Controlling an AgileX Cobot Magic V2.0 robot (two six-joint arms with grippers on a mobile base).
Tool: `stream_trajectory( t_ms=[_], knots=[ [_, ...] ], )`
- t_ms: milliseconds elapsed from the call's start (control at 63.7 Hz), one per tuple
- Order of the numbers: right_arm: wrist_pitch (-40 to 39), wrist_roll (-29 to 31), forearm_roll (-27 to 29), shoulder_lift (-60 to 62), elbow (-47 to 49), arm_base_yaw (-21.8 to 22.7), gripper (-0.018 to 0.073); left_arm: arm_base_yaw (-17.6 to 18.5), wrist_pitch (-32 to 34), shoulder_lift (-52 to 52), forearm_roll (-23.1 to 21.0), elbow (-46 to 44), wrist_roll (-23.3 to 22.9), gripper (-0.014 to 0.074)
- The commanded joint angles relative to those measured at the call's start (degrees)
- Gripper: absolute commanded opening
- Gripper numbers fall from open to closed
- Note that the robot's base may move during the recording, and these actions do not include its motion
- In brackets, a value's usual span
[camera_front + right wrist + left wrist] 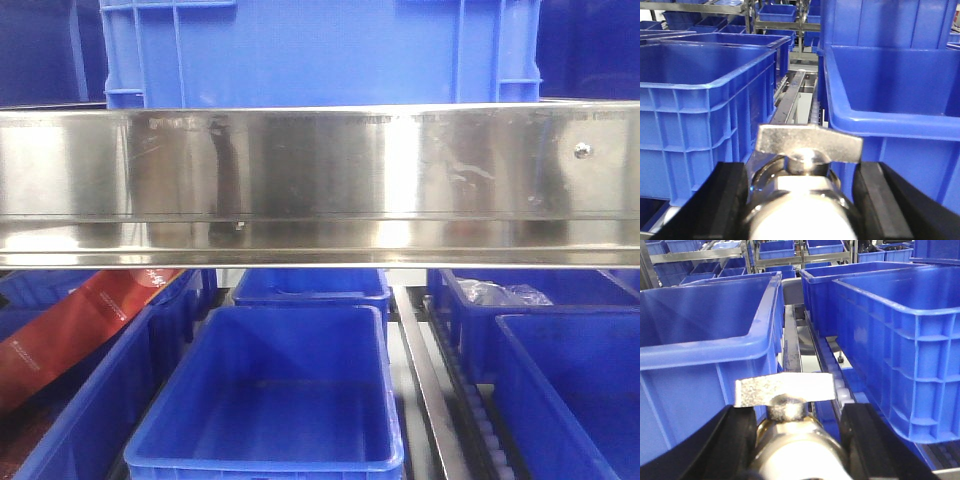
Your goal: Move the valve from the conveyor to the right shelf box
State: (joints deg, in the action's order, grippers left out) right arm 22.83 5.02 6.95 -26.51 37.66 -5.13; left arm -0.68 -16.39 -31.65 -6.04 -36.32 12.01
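Note:
In the left wrist view a metal valve with a flat silver handle sits between the black fingers, and my left gripper is shut on it. It hangs between two blue boxes, in front of the roller rail. A second valve, also with a flat handle, fills my right gripper, which is shut on its body. A blue shelf box stands just ahead on the right. The conveyor is out of view. Neither gripper shows in the front view.
A wide steel shelf beam crosses the front view. Blue boxes stand under it, in the middle and on the right. A red packet lies in a left box. Roller rails run between the rows.

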Motion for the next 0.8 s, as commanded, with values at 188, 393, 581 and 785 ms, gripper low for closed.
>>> stream_trajectory(
  t_ms=[188,393,581,785],
  knots=[
    [-4.9,0.1,-0.4,-0.7,4.1,-1.3,-0.0154,1.0,2.5,-2.3,-0.5,-7.1,-0.2,-0.0111],
    [-2.6,1.6,-0.4,-10.5,16.0,-7.9,-0.0154,10.0,-5.2,-13.3,-0.5,-23.9,-0.2,-0.0111],
    [2.2,3.7,-0.4,-24.9,31.9,-14.1,-0.0154,17.7,-14.2,-28.7,-0.5,-42.7,-0.2,-0.0111],
    [9.6,4.5,-0.4,-41.3,49.7,-18.6,-0.0154,21.8,-19.3,-45.2,-0.4,-61.2,-0.2,-0.0111]
  ],
)
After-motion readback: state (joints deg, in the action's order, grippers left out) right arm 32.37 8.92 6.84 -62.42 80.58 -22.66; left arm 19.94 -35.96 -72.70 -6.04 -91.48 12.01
